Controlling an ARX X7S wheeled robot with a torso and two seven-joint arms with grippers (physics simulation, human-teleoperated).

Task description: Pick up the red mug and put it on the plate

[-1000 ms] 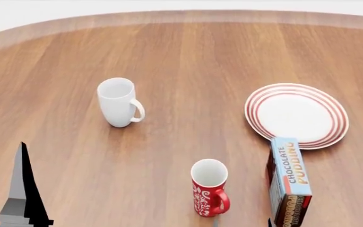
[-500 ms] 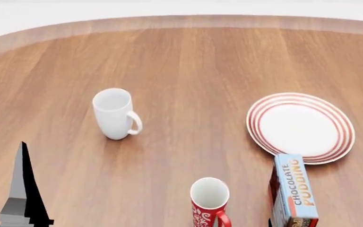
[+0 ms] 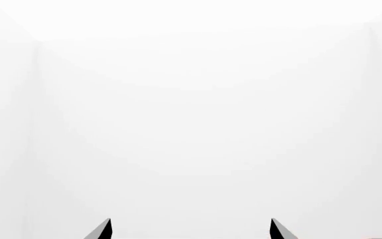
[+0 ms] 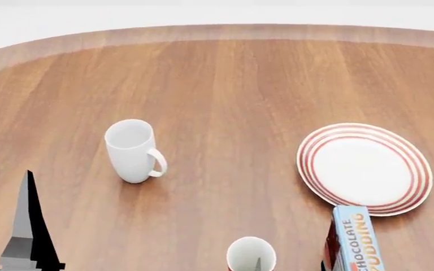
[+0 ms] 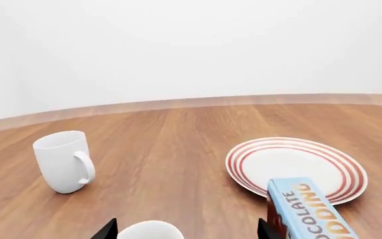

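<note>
The red mug point(image 4: 251, 255) is cut off by the bottom edge of the head view, so only its rim and white inside show. In the right wrist view its rim point(image 5: 149, 230) lies between the spread fingertips of my right gripper point(image 5: 186, 230), which is open and holds nothing. The plate point(image 4: 364, 168), white with red rings point(image 5: 296, 168), lies bare to the right and farther away. My left gripper point(image 3: 191, 230) is open and faces a blank white wall; one of its dark fingers point(image 4: 29, 226) stands at the lower left of the head view.
A plain white mug point(image 4: 131, 151) stands upright at the left, also seen in the right wrist view point(image 5: 63, 160). A blue chocolate pudding box point(image 4: 352, 240) stands between the red mug and the plate point(image 5: 310, 211). The wooden table's curved far edge point(image 4: 217, 31) meets a white wall.
The whole scene has slid down in the head view, and the red mug is now cut off at the bottom edge. The objects kept their places relative to each other.
</note>
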